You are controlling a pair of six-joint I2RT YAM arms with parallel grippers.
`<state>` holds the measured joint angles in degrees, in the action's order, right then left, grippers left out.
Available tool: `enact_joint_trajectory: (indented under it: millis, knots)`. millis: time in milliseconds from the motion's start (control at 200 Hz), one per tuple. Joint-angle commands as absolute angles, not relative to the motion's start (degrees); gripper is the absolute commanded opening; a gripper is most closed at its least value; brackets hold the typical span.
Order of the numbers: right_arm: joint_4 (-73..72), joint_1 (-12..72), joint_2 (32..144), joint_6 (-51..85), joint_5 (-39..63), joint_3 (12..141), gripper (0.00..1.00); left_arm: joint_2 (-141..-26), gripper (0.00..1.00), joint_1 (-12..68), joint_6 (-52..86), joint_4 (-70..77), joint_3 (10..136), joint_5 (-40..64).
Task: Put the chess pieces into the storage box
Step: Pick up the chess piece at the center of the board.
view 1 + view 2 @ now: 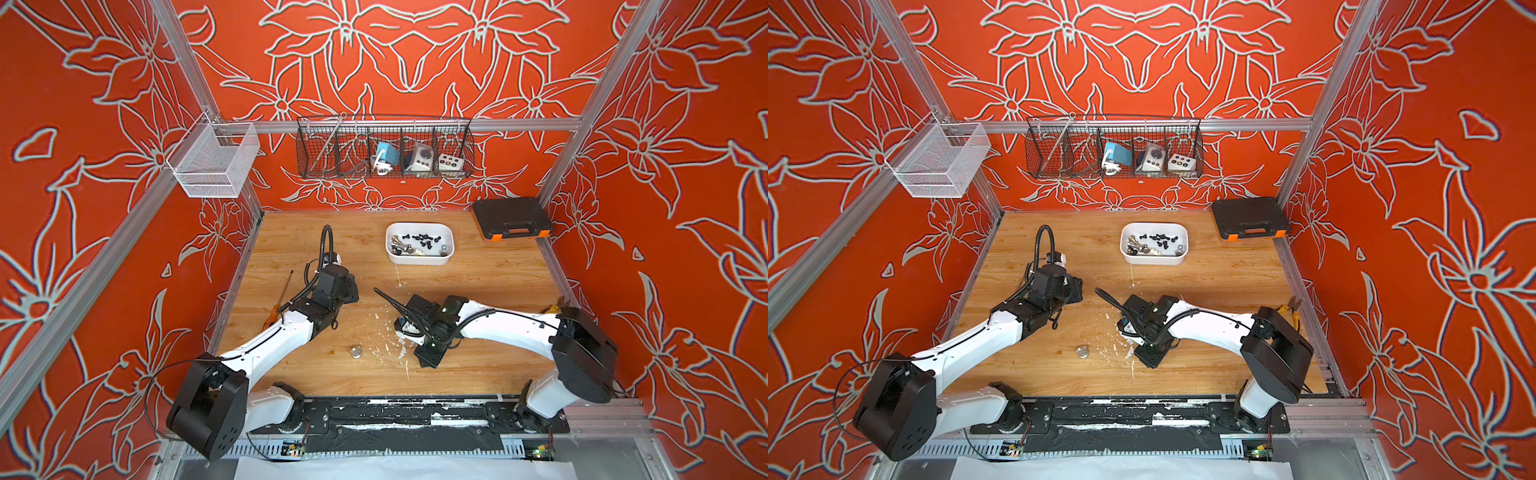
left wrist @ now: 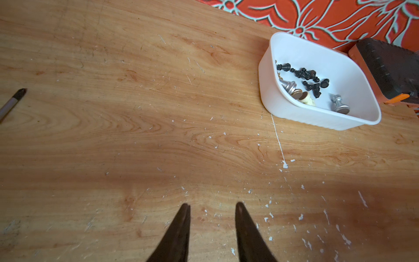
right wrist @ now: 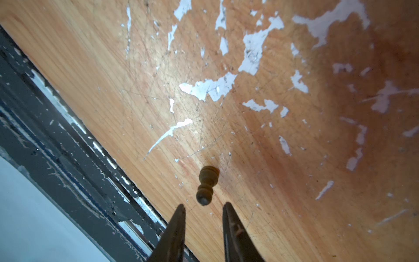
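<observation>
The light wood-grain desk [image 3: 260,170] is smooth but scratched, its finish flaked off in white patches. The white, rounded plastic storage box [image 2: 317,118] has a soft sheen. In it, the small black chess pieces [image 2: 305,73] look matt and the silver chess pieces [image 2: 339,105] gleam like metal. The small brown turned piece [image 3: 206,184] looks like satin wood. The black rectangular case [image 1: 509,216] looks like pebbled matt plastic.

The wooden tabletop [image 1: 478,291], scuffed and flecked with white chips toward its front, carries the white storage box [image 1: 419,261] near its back edge and a black case [image 1: 511,216] in the back right corner, near the box but apart from it. An orange-handled screwdriver [image 1: 272,315] lies along the left edge and yellow-handled pliers [image 1: 1289,309] lie at the right edge. A silver chess piece [image 1: 355,352] sits alone near the front middle, and the right wrist view shows a small brown chess piece [image 3: 206,184] on bare wood near the black front strip [image 3: 68,147].
</observation>
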<state>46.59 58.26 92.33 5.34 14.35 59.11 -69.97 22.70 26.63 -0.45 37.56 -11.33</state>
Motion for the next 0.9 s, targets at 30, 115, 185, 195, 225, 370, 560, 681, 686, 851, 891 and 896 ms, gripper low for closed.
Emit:
enact_joint_trajectory:
  millis: [30, 115, 185, 195, 225, 370, 560, 681, 686, 851, 891, 896]
  knots:
    - [47.0, 59.1, 94.0, 4.3, 12.8, 60.9, 0.28, -69.0, 0.34, 22.1, 27.7, -0.4, 36.6, -11.3]
    - [46.4, 59.2, 94.6, 4.6, 12.7, 61.0, 0.27, -69.1, 0.35, 22.1, 27.5, -0.4, 36.6, -11.3]
    - [46.5, 59.4, 95.3, 4.7, 12.7, 61.3, 0.26, -69.2, 0.34, 22.1, 27.3, -0.4, 36.6, -11.3]
    - [46.6, 59.4, 95.4, 4.7, 12.6, 61.3, 0.26, -69.2, 0.35, 22.1, 27.3, -0.4, 36.6, -11.3]
    - [46.7, 59.5, 95.6, 4.8, 12.4, 61.4, 0.25, -69.2, 0.35, 22.1, 27.3, -0.4, 36.6, -11.2]
    - [46.9, 59.7, 96.0, 5.0, 11.6, 61.3, 0.23, -69.4, 0.34, 22.1, 27.6, -0.4, 36.2, -11.2]
    - [47.0, 59.7, 96.5, 5.4, 11.5, 61.1, 0.19, -69.2, 0.35, 22.0, 27.5, -0.3, 35.9, -11.1]
    - [47.2, 59.8, 96.9, 5.7, 11.3, 60.8, 0.16, -68.9, 0.34, 22.0, 27.3, -0.3, 35.8, -11.2]
    - [47.2, 59.8, 96.9, 5.6, 11.3, 60.8, 0.16, -68.9, 0.34, 22.0, 27.2, -0.3, 35.8, -11.2]
    - [47.1, 59.9, 97.0, 6.0, 11.3, 60.6, 0.12, -69.0, 0.34, 22.1, 27.1, 0.0, 35.5, -11.1]
    - [47.1, 59.9, 97.1, 6.1, 11.4, 60.4, 0.1, -69.0, 0.34, 22.0, 27.1, 0.0, 35.6, -11.0]
    - [47.1, 59.9, 97.0, 6.1, 11.4, 60.4, 0.1, -69.0, 0.34, 22.0, 27.0, 0.1, 35.5, -11.0]
